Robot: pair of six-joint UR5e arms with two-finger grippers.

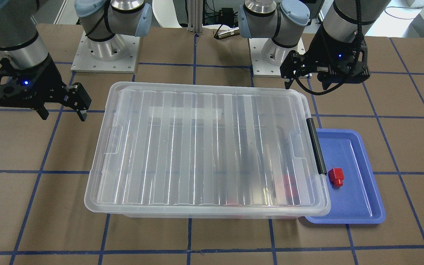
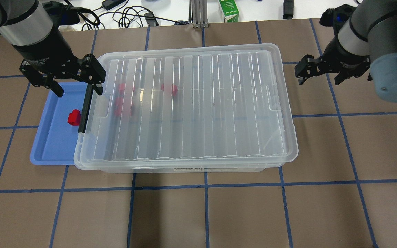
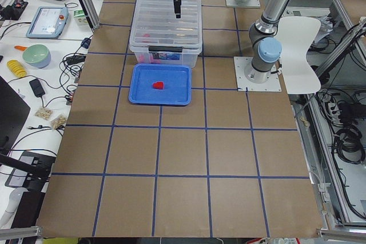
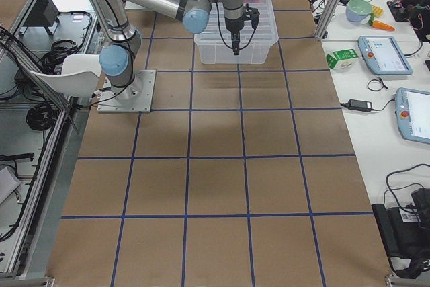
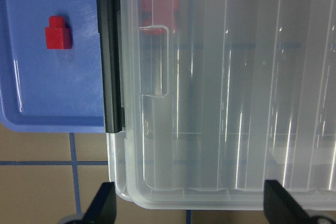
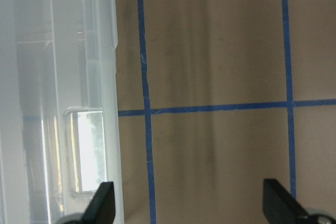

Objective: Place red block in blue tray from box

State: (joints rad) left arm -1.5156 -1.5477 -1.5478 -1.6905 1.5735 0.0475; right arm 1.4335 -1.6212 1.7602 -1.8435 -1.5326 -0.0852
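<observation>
While the ribbed lid sits shut on the box [image 2: 202, 103], one red block [image 2: 74, 117] lies in the blue tray [image 2: 52, 148], just beside the black bar latch [image 2: 84, 106]. More red blocks [image 2: 124, 100] show dimly through the lid at that end; count uncertain. The left gripper [image 2: 78, 90] hangs above the latch end, jaws wide, holding nothing. The right gripper [image 2: 319, 81] hovers off the opposite end over the table, likewise wide and empty. Risks, as judged: the tray sits tight against the box, its edge seemingly under the rim, so a tug on latch or lid may drag the box, jolt the tray and spill the block. A careless left descent may strike the lid.
</observation>
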